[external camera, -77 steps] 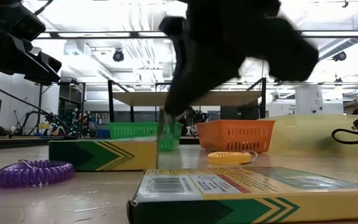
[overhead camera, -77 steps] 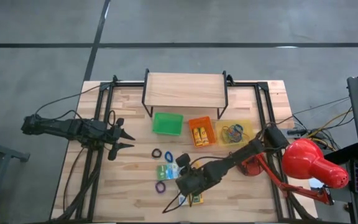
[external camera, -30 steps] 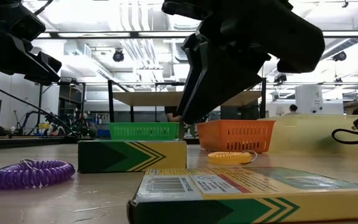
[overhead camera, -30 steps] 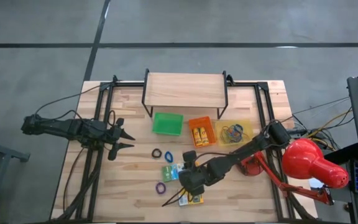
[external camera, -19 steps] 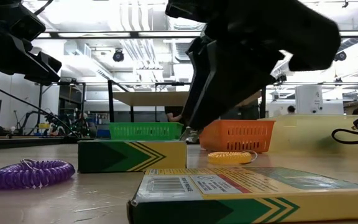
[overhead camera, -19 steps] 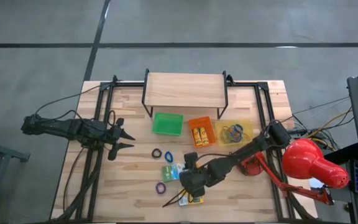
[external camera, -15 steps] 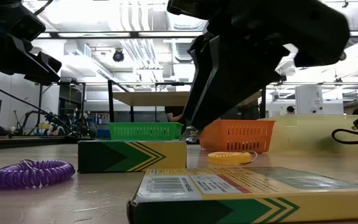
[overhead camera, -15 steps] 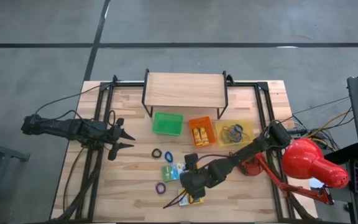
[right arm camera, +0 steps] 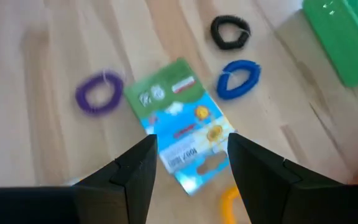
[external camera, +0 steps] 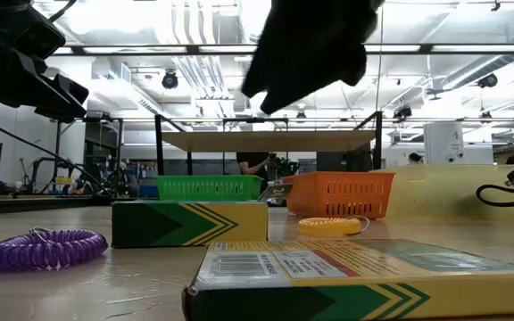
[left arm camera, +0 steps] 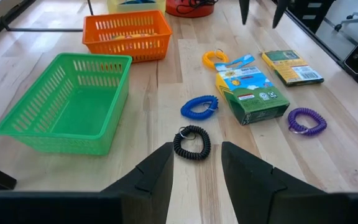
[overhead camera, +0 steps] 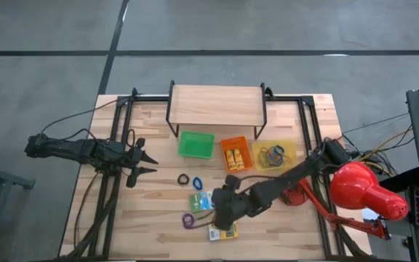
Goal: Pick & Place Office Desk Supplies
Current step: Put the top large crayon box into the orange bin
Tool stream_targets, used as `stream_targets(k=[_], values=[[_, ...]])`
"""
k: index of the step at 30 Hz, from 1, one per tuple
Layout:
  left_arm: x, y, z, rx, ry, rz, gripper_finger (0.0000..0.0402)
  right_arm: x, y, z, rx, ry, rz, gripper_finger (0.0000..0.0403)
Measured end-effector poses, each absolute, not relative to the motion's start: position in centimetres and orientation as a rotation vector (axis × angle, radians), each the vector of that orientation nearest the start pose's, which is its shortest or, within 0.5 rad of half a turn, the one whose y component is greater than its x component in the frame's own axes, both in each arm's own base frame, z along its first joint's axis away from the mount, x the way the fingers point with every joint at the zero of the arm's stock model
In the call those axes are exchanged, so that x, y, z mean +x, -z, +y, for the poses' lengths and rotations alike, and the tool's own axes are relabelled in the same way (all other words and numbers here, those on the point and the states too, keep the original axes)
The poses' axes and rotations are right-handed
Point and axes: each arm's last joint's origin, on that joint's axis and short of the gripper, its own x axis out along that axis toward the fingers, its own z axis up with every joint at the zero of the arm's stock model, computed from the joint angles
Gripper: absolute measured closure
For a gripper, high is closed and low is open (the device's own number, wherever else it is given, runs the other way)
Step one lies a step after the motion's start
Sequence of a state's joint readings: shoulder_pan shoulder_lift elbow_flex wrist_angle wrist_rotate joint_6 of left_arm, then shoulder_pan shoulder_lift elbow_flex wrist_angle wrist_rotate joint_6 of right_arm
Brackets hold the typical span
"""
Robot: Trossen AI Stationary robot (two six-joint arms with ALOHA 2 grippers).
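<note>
The right arm reaches from the table's right side, past the red desk lamp point(overhead camera: 364, 191), diagonally toward the middle of the front half of the wooden table point(overhead camera: 151, 218), and its right gripper point(right arm camera: 190, 167) hangs above the loose supplies there with nothing between its fingers point(right arm camera: 132, 173), which stand clearly apart. Directly under it in the right wrist view lies a green printed box point(right arm camera: 180, 131), flat on the wood, with a purple rubber-band loop point(right arm camera: 96, 94) beside one end, a blue loop point(right arm camera: 238, 78) and a black loop point(right arm camera: 230, 31) beside the other, and a yellow loop point(right arm camera: 227, 199) just showing at the box's near corner. From above, a second box point(overhead camera: 223, 232), yellow-edged, lies at the front of the table just by the gripper. The left arm stretches in from the table's left edge and waits well apart from the supplies; its left gripper point(left arm camera: 196, 163) is spread open and empty, pointing toward the black loop and the green tray point(left arm camera: 67, 102). Behind the loose items stand the green tray, an orange tray point(overhead camera: 236, 154) with yellow boxes in it, and a yellow tray point(overhead camera: 274, 155) holding a tangle of bands, all in front of a small wooden shelf point(overhead camera: 216, 105).
</note>
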State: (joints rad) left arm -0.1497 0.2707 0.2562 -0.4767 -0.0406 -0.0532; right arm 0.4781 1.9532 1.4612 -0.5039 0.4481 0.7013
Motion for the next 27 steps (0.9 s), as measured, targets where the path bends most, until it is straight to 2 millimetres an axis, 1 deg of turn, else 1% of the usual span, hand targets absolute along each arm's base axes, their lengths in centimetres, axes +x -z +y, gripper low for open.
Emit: stream_targets(k=[4, 6, 11, 13, 18, 22, 24, 27], values=[[9.6, -18.5, -1.3, -0.005, 0.094, 0.491, 0.0259, 37.6, -20.2, 18.0, 0.331, 0.307, 0.79, 0.0209], [9.6, -18.5, -1.3, -0.005, 0.093, 0.492, 0.0259, 37.3, -19.7, 18.1, 0.376, 0.325, 0.799, 0.0209], [9.6, -18.5, -1.3, -0.006, 0.094, 0.491, 0.0259, 37.0, -18.3, 18.0, 0.474, 0.324, 0.749, 0.0209], [9.6, -18.5, -1.3, -0.005, 0.094, 0.492, 0.0259, 36.7, -18.1, 17.8, 0.51, 0.313, 0.715, 0.0209], [9.6, -18.5, -1.3, -0.005, 0.094, 0.492, 0.0259, 35.5, -17.8, 16.4, 0.609, 0.273, 0.649, 0.0209], [9.6, -18.4, -1.3, -0.005, 0.093, 0.501, 0.0259, 33.9, -17.2, 14.9, 0.708, 0.238, 0.583, 0.0209], [9.7, -18.4, -1.3, -0.004, 0.094, 0.505, 0.0259, 33.1, -16.5, 14.4, 0.757, 0.21, 0.549, 0.0209], [9.7, -18.3, -1.3, -0.003, 0.094, 0.512, 0.0259, 32.4, -15.5, 13.7, 0.828, 0.172, 0.494, 0.0209]])
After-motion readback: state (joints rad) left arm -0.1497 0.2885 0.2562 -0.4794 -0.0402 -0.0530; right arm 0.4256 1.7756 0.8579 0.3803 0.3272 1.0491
